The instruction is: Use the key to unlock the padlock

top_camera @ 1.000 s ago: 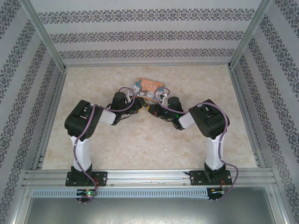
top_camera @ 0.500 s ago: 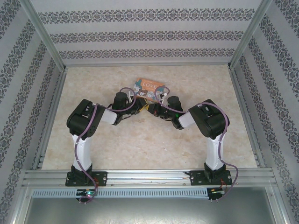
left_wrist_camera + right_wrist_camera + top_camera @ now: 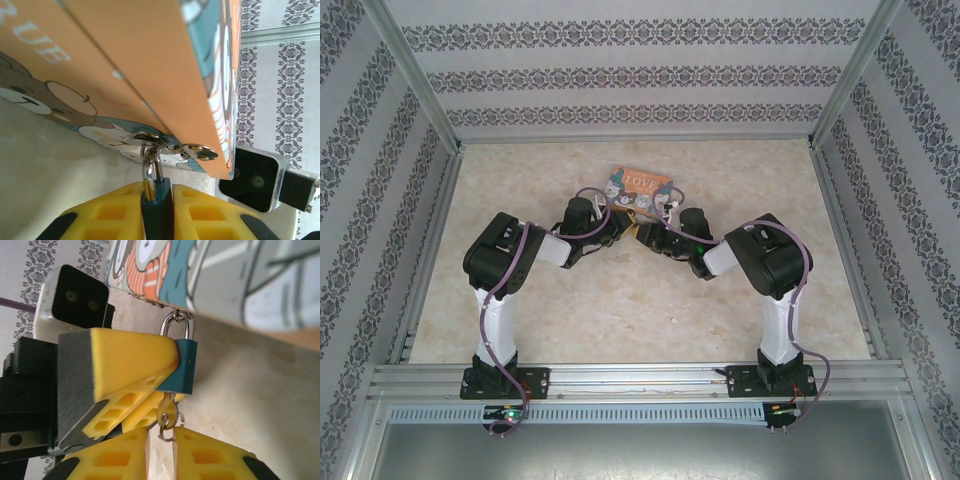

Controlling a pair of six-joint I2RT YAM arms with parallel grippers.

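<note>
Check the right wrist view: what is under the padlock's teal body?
The key hangs from the underside of the padlock, and its ring sits between the slightly parted fingertips of the right gripper. The key's blade is hidden inside the lock body.

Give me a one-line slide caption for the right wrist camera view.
Left claw clamps the teal padlock on the tin's hasp; key in its base, right claw open close by.

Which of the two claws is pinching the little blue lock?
The left claw: its yellow fingers clamp the teal padlock, while the right claw flanks the key beneath it.
</note>
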